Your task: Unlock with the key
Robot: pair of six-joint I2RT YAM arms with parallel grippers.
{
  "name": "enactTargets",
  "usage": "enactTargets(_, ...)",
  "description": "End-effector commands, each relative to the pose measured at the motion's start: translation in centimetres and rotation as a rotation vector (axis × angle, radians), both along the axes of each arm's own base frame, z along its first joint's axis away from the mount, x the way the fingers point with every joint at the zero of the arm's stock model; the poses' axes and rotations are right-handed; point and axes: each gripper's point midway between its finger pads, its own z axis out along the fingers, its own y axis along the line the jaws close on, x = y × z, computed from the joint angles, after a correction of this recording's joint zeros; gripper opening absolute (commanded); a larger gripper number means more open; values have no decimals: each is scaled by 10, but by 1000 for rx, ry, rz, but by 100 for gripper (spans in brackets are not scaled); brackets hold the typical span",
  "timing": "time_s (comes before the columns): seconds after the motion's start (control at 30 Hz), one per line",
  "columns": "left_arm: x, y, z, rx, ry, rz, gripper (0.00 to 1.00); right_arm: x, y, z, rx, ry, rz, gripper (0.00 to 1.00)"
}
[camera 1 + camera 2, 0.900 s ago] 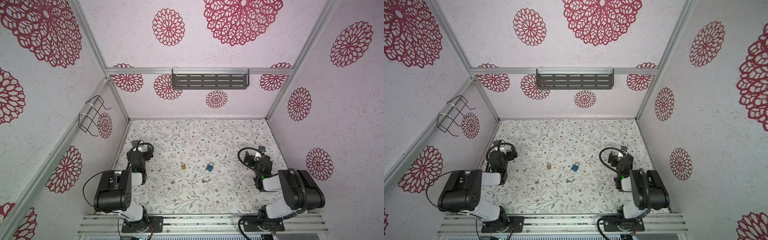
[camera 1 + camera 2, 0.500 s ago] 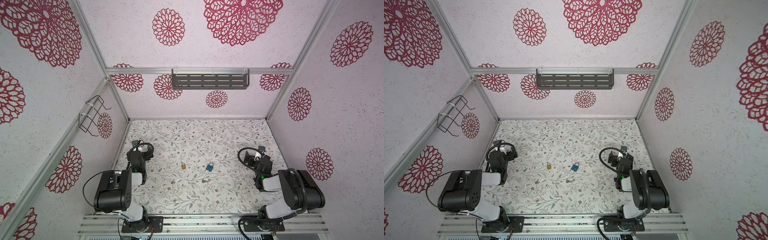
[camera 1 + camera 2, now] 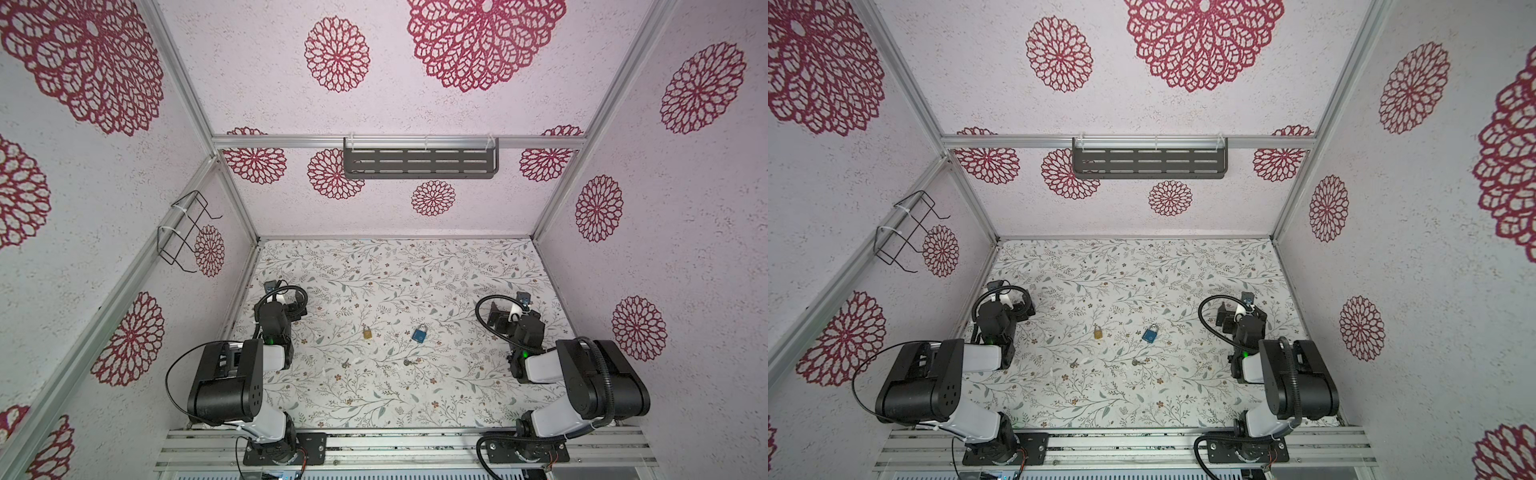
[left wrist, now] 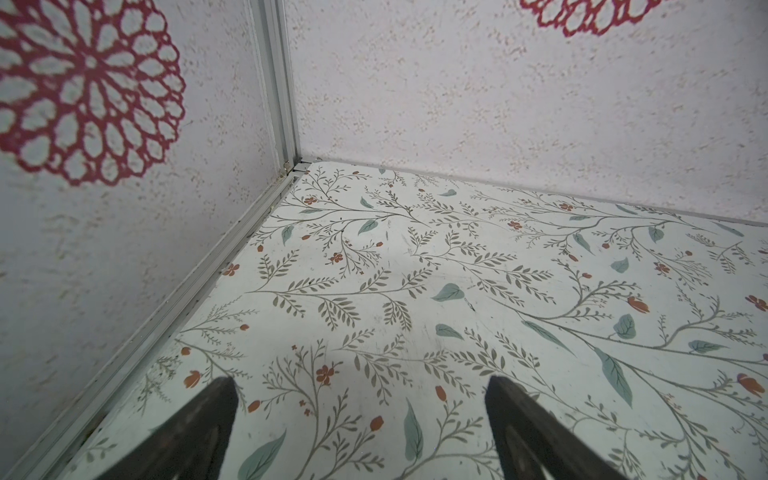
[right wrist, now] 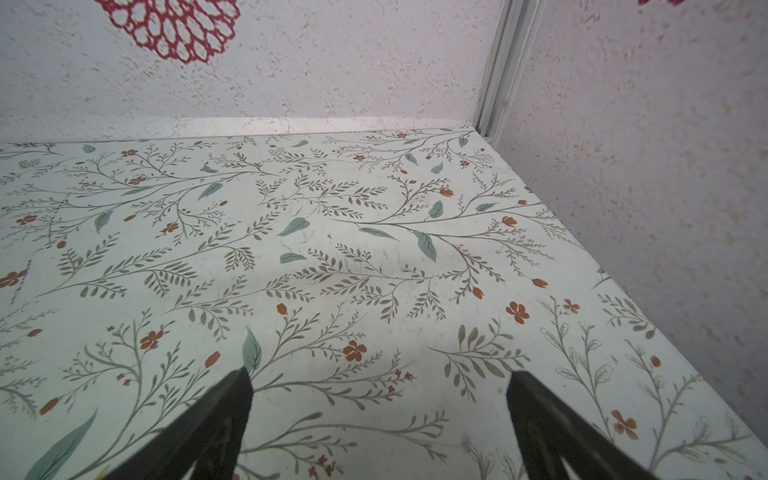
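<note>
No text, label, brand, number or sign can be read in any view. The small blue padlock and the small brass padlock appear too small to show any marking.

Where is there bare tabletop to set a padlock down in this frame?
Crowded: the middle, where the gold padlock, blue padlock, left key and right key lie. Bare: table from padlocks to back wall; also from keys to front rail.
</note>
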Motion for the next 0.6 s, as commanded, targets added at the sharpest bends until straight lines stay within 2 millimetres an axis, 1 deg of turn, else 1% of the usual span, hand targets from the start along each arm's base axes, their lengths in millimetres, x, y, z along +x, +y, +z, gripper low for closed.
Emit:
enactTargets(0.0, 4, 2, 11, 16, -26, -2, 97, 5, 1, 20, -11, -73, -1, 99)
enactTargets(0.57, 3, 4, 12, 15, -31, 10, 97, 5, 0, 20, -6, -72, -4, 99)
